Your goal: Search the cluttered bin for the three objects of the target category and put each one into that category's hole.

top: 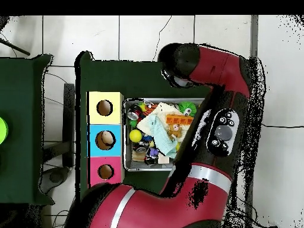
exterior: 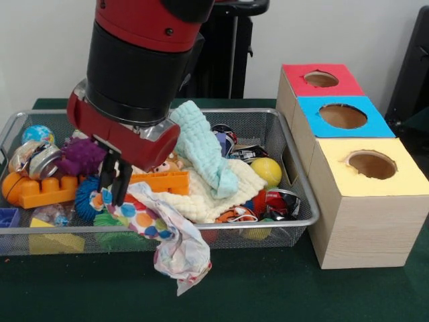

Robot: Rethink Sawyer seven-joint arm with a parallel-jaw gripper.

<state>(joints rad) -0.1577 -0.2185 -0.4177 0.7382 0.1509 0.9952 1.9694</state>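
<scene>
My gripper (exterior: 114, 190) hangs low over the left middle of the wire bin (exterior: 296, 166). Its black fingers (exterior: 106, 176) stand close together, shut on the upper end of a polka-dot cloth (exterior: 171, 243). That cloth hangs in the air in front of the bin's front rim, above the green table. Other soft things lie just right of it: a pale green towel (exterior: 203, 147) and a cream knitted cloth (exterior: 209, 194). To the right stand three boxes with round holes: red (exterior: 321, 79), blue (exterior: 342, 116), yellow (exterior: 371, 165). From overhead the arm (top: 217, 127) covers the gripper and the bin's right side.
The bin also holds an orange toy block (exterior: 64, 190), a purple fuzzy toy (exterior: 80, 156), a globe ball (exterior: 37, 134), a yellow ball (exterior: 267, 171), crushed cans (exterior: 280, 202) and a blue yarn ring (exterior: 85, 200). The boxes (top: 105, 139) stand close against the bin's side.
</scene>
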